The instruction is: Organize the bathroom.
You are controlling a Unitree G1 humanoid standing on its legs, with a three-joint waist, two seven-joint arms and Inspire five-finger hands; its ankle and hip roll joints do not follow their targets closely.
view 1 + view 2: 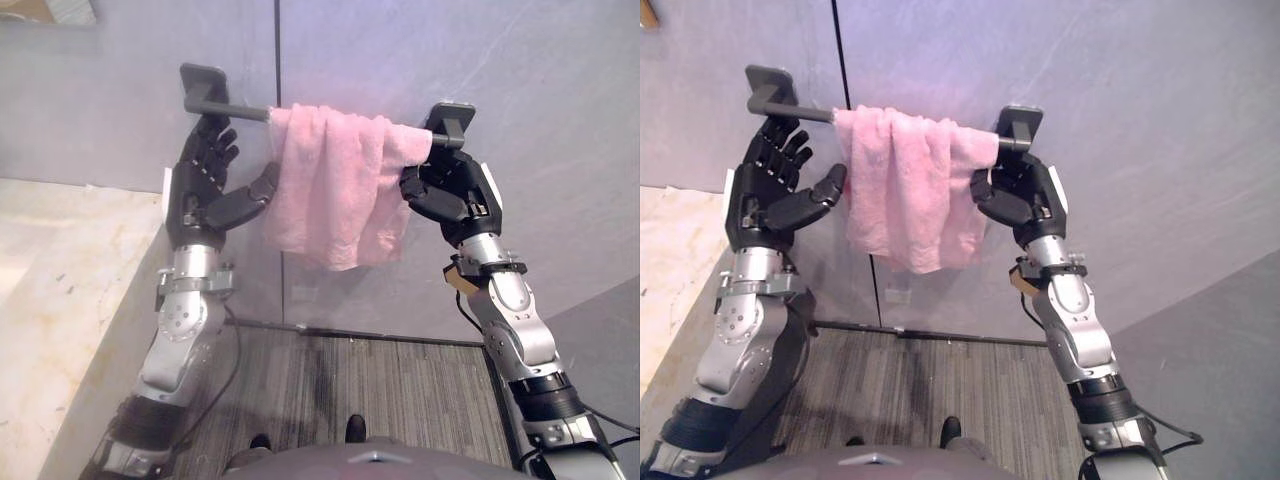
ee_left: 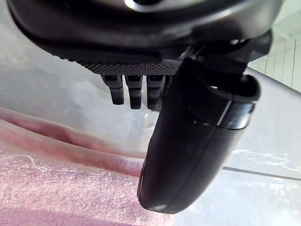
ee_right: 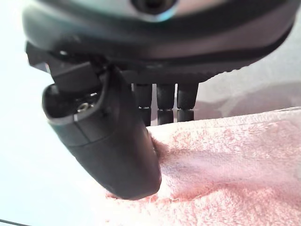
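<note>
A smooth grey wall panel [image 1: 450, 60], divided by a thin vertical seam, is seen behind everything, with a pale marbled stone counter [image 1: 60, 290] set to the robot's left and a striped grey carpet floor [image 1: 400, 385] below. A dark matte metal towel bar [image 1: 240, 108] with two blocky square end brackets is mounted across the wall. Over the bar a pink terry-cloth towel [image 1: 335, 185] is draped, gathered in soft vertical folds towards the bar's right end, its fluffy looped pile and uneven lower edge left hanging free; the bar's left stretch is left bare.

Both silver-grey arms are raised from below towards the bar. The left hand [image 1: 205, 180] is held upright just beside the towel's left edge, its fingers straight and slightly spread up to the bare bar, its thumb stretched out towards the cloth; nothing is gripped. The right hand [image 1: 445, 190] is held under the right bracket at the towel's right edge, and in the right wrist view its thumb [image 3: 117, 150] is pressed into the pink pile while its fingers [image 3: 164, 106] are bent behind the cloth, so the towel's edge is pinched between them
</note>
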